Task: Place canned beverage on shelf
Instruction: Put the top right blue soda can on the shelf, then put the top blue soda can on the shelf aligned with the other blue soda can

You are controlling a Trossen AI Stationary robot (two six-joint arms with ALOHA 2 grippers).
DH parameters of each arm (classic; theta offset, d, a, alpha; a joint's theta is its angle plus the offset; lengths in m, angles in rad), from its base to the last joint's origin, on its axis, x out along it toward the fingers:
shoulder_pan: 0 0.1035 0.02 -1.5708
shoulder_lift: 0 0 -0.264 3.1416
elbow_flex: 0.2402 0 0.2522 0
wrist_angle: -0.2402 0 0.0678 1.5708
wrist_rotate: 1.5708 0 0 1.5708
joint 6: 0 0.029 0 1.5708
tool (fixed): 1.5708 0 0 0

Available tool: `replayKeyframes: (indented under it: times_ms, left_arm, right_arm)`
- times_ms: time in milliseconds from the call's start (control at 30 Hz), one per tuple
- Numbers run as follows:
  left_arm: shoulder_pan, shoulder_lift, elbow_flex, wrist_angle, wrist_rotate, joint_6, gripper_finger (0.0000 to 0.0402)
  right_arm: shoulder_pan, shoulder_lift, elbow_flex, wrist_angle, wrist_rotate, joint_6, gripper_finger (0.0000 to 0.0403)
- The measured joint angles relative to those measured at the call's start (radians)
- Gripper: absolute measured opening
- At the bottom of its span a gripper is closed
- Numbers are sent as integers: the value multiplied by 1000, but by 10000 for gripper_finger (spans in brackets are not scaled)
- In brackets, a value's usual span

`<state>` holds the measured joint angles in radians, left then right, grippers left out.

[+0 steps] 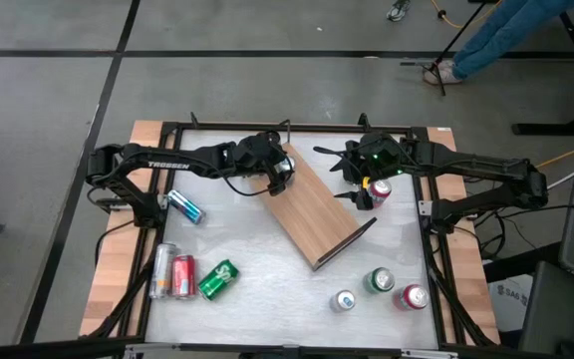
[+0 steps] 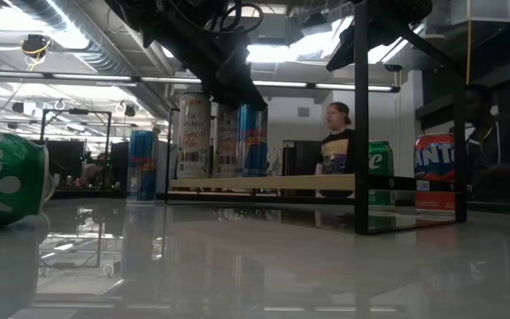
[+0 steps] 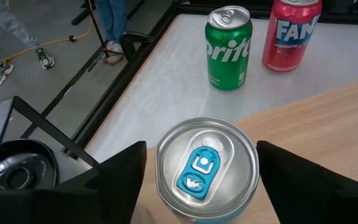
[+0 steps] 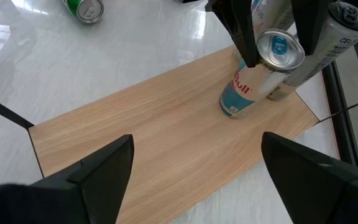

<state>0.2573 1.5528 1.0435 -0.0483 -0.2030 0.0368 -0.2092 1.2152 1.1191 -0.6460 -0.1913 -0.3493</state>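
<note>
Left wrist view: blue can (image 3: 207, 168) stands on shelf (image 3: 328, 118) btwn left gripper (image 3: 201, 177) fingers, jaws parted, gaps both sides, no grip.

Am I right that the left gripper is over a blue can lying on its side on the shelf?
Not quite: the blue can stands upright on the shelf, as the right wrist view shows. The left gripper is indeed over it, fingers either side of its top.

Legible: "TROSSEN" on left arm (image 1: 167, 164); "Sprite" on green can (image 3: 228, 48); "FAN" on red can (image 3: 290, 34)
</note>
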Motion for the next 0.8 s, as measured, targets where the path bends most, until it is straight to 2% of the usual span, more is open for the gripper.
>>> replayKeyframes:
  times_ms: [400,800]
  left_arm:
    - [0,-10,0,9,1,0,304]
    - [0,-171,0,11,2,4,304]
  right_arm:
    - [0,0,0,0,0,0,342]
    - [0,0,0,0,0,0,342]
